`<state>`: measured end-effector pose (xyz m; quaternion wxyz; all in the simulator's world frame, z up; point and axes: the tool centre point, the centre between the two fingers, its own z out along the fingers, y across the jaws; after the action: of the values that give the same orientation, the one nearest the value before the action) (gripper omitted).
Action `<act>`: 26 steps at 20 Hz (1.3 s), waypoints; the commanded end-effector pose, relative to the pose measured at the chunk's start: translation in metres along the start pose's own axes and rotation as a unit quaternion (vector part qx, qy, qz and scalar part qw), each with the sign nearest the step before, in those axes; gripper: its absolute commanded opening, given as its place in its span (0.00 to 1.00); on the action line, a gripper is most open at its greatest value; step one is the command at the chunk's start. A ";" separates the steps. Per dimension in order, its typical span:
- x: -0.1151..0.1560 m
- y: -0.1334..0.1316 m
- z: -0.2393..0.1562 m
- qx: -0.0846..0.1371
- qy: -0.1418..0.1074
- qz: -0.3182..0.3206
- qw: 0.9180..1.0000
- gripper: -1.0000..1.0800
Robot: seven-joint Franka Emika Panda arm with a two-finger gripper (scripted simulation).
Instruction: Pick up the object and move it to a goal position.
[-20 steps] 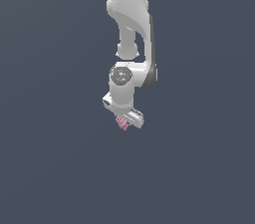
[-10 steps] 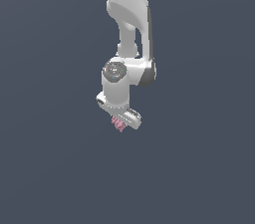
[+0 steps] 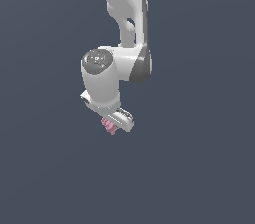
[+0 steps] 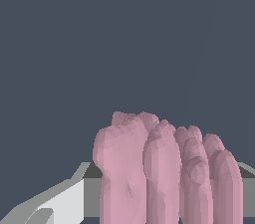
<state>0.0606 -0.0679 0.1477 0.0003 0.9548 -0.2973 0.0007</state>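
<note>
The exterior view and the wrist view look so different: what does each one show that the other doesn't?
Only the exterior view shows the white arm and the whole pincer hanging over plain grey. Only the wrist view shows the pink lump close up, with its rounded ribs. Both show that lump held at the pincer, against the same dark grey background.

No readable text, label, brand, number or sign anywhere in either view. Nothing printed on the glossy white jointed robot arm (image 3: 122, 29), nothing on the small pale pink ribbed lump (image 3: 108, 126) (image 4: 164, 173), nothing on the plain dark blue-grey background.
</note>
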 end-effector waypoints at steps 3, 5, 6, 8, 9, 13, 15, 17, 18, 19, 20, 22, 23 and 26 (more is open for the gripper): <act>0.024 0.001 -0.030 0.000 0.000 0.000 1.000 0.00; 0.033 0.001 -0.042 0.000 0.000 0.000 1.000 0.00; 0.038 0.001 -0.047 0.000 0.000 0.000 1.000 0.00; 0.046 0.001 -0.057 0.000 0.000 0.000 1.000 0.00; 0.050 0.001 -0.062 0.000 0.000 0.000 1.000 0.00; 0.065 0.001 -0.080 0.000 0.000 0.000 1.000 0.00; 0.072 0.001 -0.087 0.000 -0.001 0.000 1.000 0.00; 0.078 0.001 -0.095 0.000 -0.001 0.000 1.000 0.00; 0.081 0.001 -0.098 0.000 -0.001 0.000 1.000 0.00; 0.084 0.000 -0.101 0.000 -0.001 0.000 1.000 0.00; 0.086 0.000 -0.104 0.000 -0.001 0.000 1.000 0.00; 0.091 0.000 -0.108 0.000 -0.001 0.000 1.000 0.00; 0.092 0.000 -0.110 0.000 -0.001 0.000 1.000 0.00; 0.097 0.000 -0.115 0.000 -0.001 0.000 1.000 0.00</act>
<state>0.1382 -0.1215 0.2603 0.0003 0.9549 -0.2970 0.0002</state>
